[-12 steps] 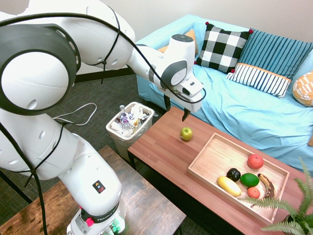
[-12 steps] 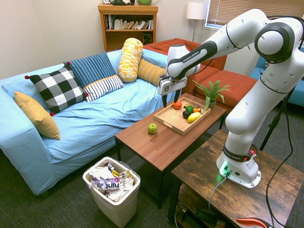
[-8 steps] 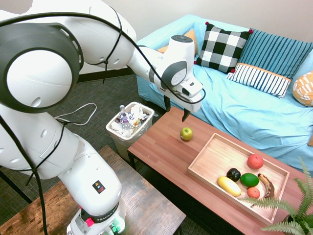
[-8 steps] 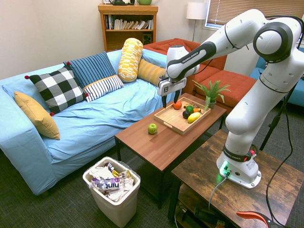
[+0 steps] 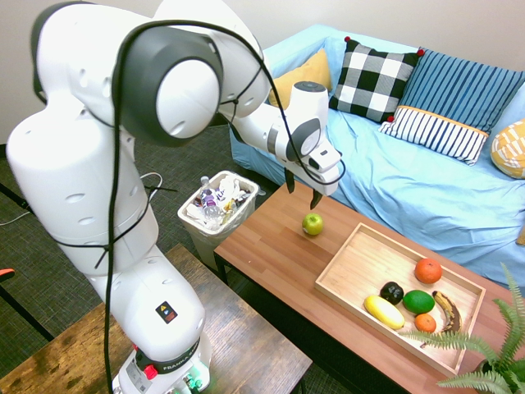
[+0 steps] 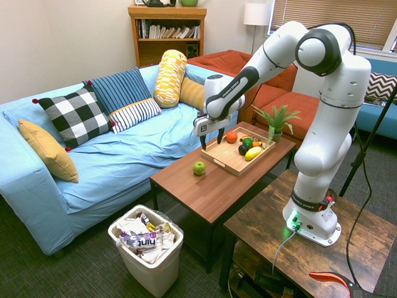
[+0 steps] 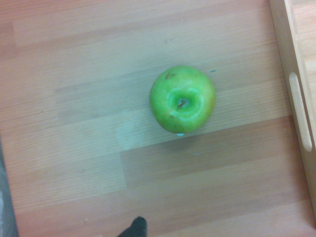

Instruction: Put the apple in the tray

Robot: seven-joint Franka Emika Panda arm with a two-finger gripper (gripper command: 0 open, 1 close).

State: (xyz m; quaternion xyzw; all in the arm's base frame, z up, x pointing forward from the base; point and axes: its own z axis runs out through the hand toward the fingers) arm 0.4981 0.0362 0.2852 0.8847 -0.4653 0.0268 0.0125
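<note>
Yellow-green, one apple (image 5: 312, 223) sits alone on the wooden counter (image 5: 271, 254), directly below the gripper (image 5: 302, 191), which hangs above it pointing down with its jaws wide and nothing between them. Just beside the apple, off to one side of the gripper, lies one light wooden tray (image 5: 358, 263) on the same counter, carrying six fruits at its far end. Beyond the gripper stands one blue sofa (image 5: 426, 189); one white waste bin (image 5: 216, 207) sits on the floor near the counter's end.

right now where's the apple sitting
The apple sits on the bare wooden coffee table, just outside the short end of the tray, with the open gripper above it.
</note>
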